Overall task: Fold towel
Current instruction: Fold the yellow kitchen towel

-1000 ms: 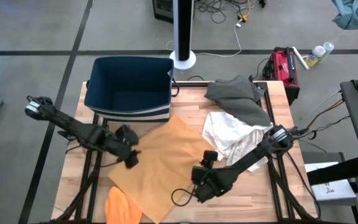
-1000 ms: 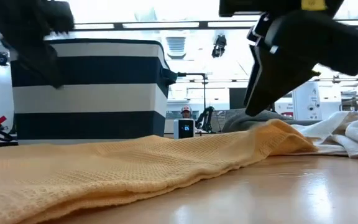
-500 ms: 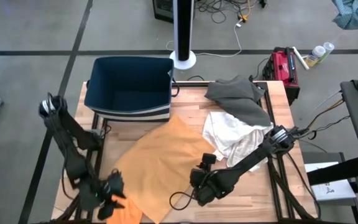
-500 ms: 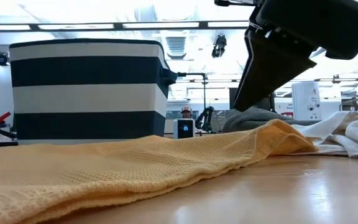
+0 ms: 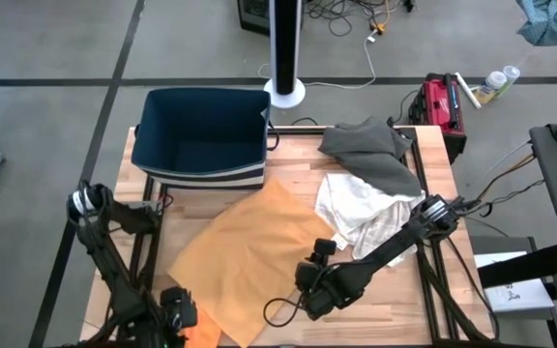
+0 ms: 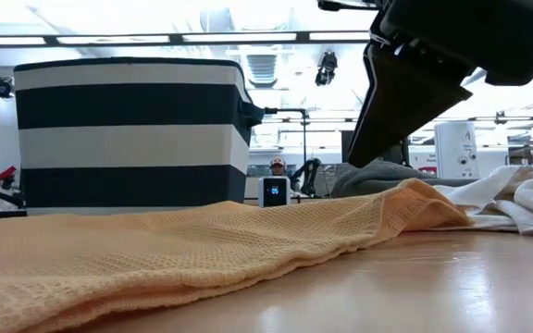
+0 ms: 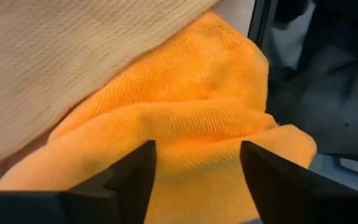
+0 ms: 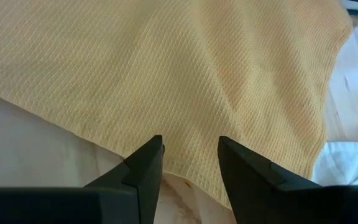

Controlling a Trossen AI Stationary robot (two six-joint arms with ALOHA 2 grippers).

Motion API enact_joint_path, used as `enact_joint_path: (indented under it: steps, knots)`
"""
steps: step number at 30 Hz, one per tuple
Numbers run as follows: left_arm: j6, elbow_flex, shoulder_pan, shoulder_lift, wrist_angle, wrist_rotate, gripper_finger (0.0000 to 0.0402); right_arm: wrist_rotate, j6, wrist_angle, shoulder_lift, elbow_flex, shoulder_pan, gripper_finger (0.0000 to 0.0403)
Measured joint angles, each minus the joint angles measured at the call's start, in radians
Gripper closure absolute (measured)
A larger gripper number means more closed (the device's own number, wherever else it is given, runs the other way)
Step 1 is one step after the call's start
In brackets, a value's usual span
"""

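Orange cloth (image 7: 185,143) lies just ahead of the left gripper (image 7: 197,168), jaws wide, empty; right gripper (image 8: 190,163) half-open over the yellow towel (image 8: 166,74).

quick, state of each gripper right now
left gripper: open, over the orange cloth, holding nothing
right gripper: open, at the yellow towel's edge, holding nothing

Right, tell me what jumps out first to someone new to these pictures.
The big tan waffle-weave towel spread flat mid-table, with a bright orange cloth at its near-left corner. The left gripper hangs open over that cloth; the right gripper hovers open at the towel's near edge. Behind stands a navy striped bin.
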Motion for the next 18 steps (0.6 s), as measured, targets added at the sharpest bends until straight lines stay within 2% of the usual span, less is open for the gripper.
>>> enact_joint_path:
  steps: [2,6,11,15,18]
  knots:
    - [-0.034,0.039,0.001,0.016,-0.073,0.027,0.0143,0.0,0.0,0.001,0.0,0.0,0.0,0.0249]
    - [-0.086,0.055,0.001,0.053,-0.121,0.049,0.0105,-0.002,-0.001,0.001,0.0,0.0,0.0,0.0248]
    - [-0.103,0.014,0.004,0.122,-0.121,0.045,0.0094,-0.002,-0.013,0.001,0.0,0.009,0.003,0.026]
    - [-0.085,-0.003,0.005,0.16,-0.115,0.07,0.013,-0.002,-0.024,-0.001,-0.001,0.025,0.007,0.0272]
    - [-0.024,-0.005,0.005,0.174,-0.093,0.076,0.0192,0.001,-0.054,-0.001,-0.002,0.048,0.014,0.0281]
